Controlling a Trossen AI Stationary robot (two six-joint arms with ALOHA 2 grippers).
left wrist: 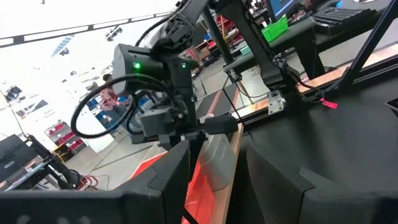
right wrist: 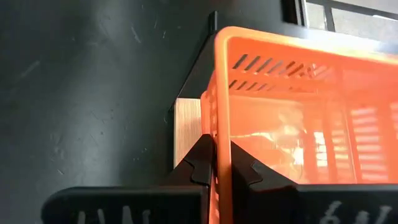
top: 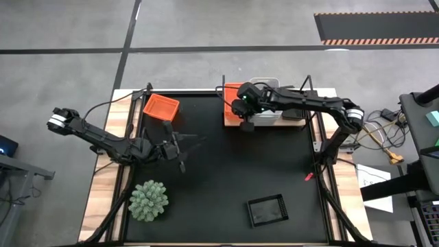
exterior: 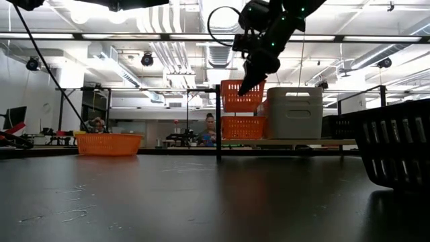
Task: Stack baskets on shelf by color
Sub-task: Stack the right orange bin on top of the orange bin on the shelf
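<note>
We logged the right gripper (right wrist: 216, 163) above the shelf (top: 296, 121) at the desk's far edge, jaws clenched on the thin side wall of an orange basket (exterior: 242, 95), one finger inside and one outside just under the rim. In the low view this basket hung over a second orange basket (exterior: 242, 127) that sat on the shelf beside a white basket (exterior: 294, 112).

The left gripper (top: 173, 148) waited high over the black mat, jaws released and holding nothing, just this side of a lone orange basket (top: 161, 107). A black basket (top: 266, 210) lay at the near edge, well apart from the shelf.

We judged these bins light, stiff but slightly flexible, slotted plastic; a rim pinch mid-wall should hold, though a one-sided grip may let it tilt.
</note>
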